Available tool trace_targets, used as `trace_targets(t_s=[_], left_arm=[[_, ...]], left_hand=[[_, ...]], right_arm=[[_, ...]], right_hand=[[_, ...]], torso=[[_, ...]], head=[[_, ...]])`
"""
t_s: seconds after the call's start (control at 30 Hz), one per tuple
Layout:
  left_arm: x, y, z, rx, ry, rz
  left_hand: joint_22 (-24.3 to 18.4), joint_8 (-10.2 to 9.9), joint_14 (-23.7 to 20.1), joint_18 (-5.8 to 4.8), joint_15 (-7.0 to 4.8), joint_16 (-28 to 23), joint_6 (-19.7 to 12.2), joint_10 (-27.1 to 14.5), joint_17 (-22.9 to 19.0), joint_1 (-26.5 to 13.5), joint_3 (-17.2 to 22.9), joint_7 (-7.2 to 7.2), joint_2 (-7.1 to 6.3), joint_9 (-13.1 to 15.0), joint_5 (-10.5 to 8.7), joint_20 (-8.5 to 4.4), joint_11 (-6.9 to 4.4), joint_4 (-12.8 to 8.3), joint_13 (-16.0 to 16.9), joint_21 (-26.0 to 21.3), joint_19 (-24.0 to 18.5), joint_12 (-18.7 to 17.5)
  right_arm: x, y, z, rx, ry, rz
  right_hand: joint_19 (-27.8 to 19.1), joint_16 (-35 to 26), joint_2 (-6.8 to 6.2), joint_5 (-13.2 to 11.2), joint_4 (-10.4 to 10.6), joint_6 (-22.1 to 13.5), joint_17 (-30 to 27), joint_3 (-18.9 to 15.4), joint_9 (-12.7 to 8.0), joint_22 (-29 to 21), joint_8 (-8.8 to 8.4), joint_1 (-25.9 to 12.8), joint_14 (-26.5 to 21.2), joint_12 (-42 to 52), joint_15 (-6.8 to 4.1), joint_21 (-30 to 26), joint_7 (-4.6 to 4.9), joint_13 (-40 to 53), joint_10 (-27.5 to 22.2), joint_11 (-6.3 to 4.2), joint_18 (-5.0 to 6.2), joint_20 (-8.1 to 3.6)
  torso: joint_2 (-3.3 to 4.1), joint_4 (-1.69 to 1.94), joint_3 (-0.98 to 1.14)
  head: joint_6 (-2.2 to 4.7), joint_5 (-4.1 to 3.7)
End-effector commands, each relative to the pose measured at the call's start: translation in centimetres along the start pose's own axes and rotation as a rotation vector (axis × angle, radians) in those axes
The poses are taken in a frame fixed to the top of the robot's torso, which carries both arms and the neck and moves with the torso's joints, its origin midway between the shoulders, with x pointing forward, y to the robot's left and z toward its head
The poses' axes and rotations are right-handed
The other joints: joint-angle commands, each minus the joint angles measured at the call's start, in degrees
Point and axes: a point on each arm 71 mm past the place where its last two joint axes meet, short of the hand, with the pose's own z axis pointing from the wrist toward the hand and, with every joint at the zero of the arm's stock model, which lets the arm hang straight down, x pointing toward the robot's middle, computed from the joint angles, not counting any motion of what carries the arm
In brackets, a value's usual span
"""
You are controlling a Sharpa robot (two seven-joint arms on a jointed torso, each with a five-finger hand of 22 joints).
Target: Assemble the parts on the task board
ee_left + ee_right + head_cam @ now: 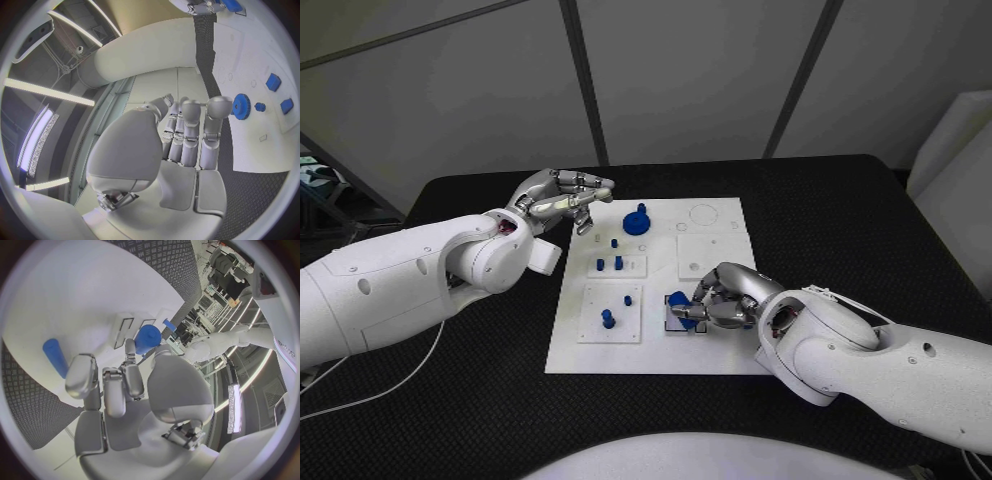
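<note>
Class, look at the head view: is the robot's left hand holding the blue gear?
No. The left hand hovers at the task board's far left edge, while the blue gear lies apart on it.

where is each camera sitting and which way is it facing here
Head view: on the robot's head, looking down at the task board on the black table; both arms, left hand and right hand show.
Left wrist view: behind the left hand, facing along its fingers toward the board's edge.
Right wrist view: behind the right hand, facing the board close up.
Shared: the blue gear shows in the head and left wrist views.
</note>
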Motion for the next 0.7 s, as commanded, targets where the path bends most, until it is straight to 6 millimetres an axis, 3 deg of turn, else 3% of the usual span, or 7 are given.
trace_targets(t_s=[0.03, 0.13, 0.27, 0.33, 0.47, 0.57, 0.7], left_arm=[[0.11, -0.1, 0.03, 0.004, 0.011, -0.009], [0.08, -0.1, 0.02, 0.004, 0.01, -0.008], [0.06, -0.1, 0.0, 0.004, 0.01, -0.008], [0.05, -0.1, 0.0, 0.004, 0.009, -0.008], [0.04, -0.1, -0.01, 0.002, 0.009, -0.008], [0.03, -0.09, -0.02, 0.001, 0.01, -0.008], [0.02, -0.09, -0.03, 0.001, 0.01, -0.008]], left_hand=[[0.1, 0.3, -0.4, 0.57, 0.01, 0.3, 0.0, -0.4, -0.1, -0.2, -0.2, 0.05, 0.43, -0.1, 0.27, 0.12, -0.14, 0.0, 0.1, 0.2, 0.4, 0.2], [0.1, 0.3, -0.4, 0.57, 0.01, 0.3, 0.0, -0.5, -0.1, -0.3, -0.3, 0.05, 0.45, -0.1, 0.27, 0.12, -0.14, 0.0, 0.1, 0.1, 0.4, 0.2], [0.1, 0.3, -0.4, 0.58, 0.01, 0.3, 0.0, -0.5, -0.1, -0.3, -0.2, 0.05, 0.48, -0.1, 0.28, 0.12, -0.14, 0.0, 0.1, 0.1, 0.3, 0.2], [0.1, 0.3, -0.4, 0.58, 0.01, 0.3, 0.0, -0.5, -0.1, -0.3, -0.2, 0.05, 0.48, -0.1, 0.28, 0.12, -0.14, 0.0, 0.1, 0.1, 0.3, 0.2], [0.1, 0.3, -0.4, 0.57, 0.01, 0.4, 0.0, -0.5, -0.1, -0.3, -0.3, 0.06, 0.52, -0.1, 0.28, 0.13, -0.13, 0.1, 0.1, 0.1, 0.3, 0.3], [0.3, 0.3, -0.3, 0.51, 0.02, 0.6, 0.0, -0.5, 0.2, -0.4, -0.3, 0.07, 0.53, -0.1, 0.27, 0.13, -0.12, 0.1, 0.1, 0.5, 0.5, 0.3], [0.3, 0.3, -0.3, 0.51, 0.02, 0.6, 0.0, -0.5, 0.2, -0.4, -0.3, 0.07, 0.53, -0.1, 0.27, 0.13, -0.12, 0.1, 0.1, 0.5, 0.5, 0.3]], right_arm=[[-0.07, 0.18, 0.06, -0.005, -0.008, -0.024], [-0.06, 0.25, 0.12, -0.008, -0.011, -0.025], [-0.1, 0.28, 0.19, -0.009, -0.021, -0.021], [-0.11, 0.32, 0.21, -0.011, -0.023, -0.019], [-0.12, 0.44, 0.17, -0.021, -0.027, -0.016], [-0.13, 0.63, 0.07, -0.043, -0.027, -0.016], [-0.14, 0.96, -0.16, -0.09, -0.02, -0.022]], right_hand=[[0.0, 0.0, -0.5, -3.4, 0.1, -0.5, 14.4, -0.6, 0.5, 0.0, 0.42, -2.2, 6.0, -0.3, -0.44, -0.4, 0.25, 2.3, -0.1, -0.55, -0.87, -0.31], [-0.1, -0.1, -1.88, -8.8, 0.1, -1.0, 14.3, 0.0, 1.2, -0.2, 0.76, -4.8, 6.0, -0.6, -0.42, -0.6, 0.31, 2.2, -0.2, -0.55, -0.83, -0.32], [-0.4, -0.2, -4.03, -13.5, 0.2, -1.9, 14.1, 2.3, 2.0, -0.7, 1.02, -7.1, 5.9, -1.1, -0.29, -0.9, 0.49, 2.0, -0.5, -0.4, -0.74, -0.22], [-0.4, -0.2, -4.47, -14.3, 0.2, -2.0, 14.0, 2.6, 2.2, -0.8, 1.03, -7.6, 5.9, -1.2, -0.27, -1.0, 0.52, 2.0, -0.5, -0.34, -0.72, -0.19], [-0.5, -0.2, -4.67, -14.3, 0.2, -2.3, 14.0, 3.1, 2.3, -0.9, 0.96, -7.8, 5.9, -1.3, -0.22, -1.1, 0.59, 1.9, -0.6, -0.29, -0.7, -0.16], [-0.5, -0.2, -3.96, -12.7, 0.1, -2.3, 14.0, 4.0, 2.5, -0.8, 1.06, -7.1, 5.9, -1.3, -0.2, -1.1, 0.58, 2.1, -0.5, -0.28, -0.71, -0.12], [-0.3, -0.1, -2.41, -8.7, -1.1, -2.2, 14.3, 5.4, 3.1, -0.5, 1.36, -0.7, 6.0, -1.0, -0.32, -1.0, 0.42, 2.6, -0.2, -0.42, -0.74, -0.22]], torso=[[0.01, 0.01, 0.01], [0.0, 0.0, -0.01], [0.03, 0.03, -0.04], [0.03, 0.03, -0.03], [0.01, -0.01, 0.04], [0.0, -0.03, 0.0], [-0.04, -0.07, 0.04]], head=[[-0.04, 0.03], [0.0, 0.06], [0.14, 0.06], [0.13, 0.11], [0.06, 0.19], [0.07, 0.24], [0.05, 0.32]])
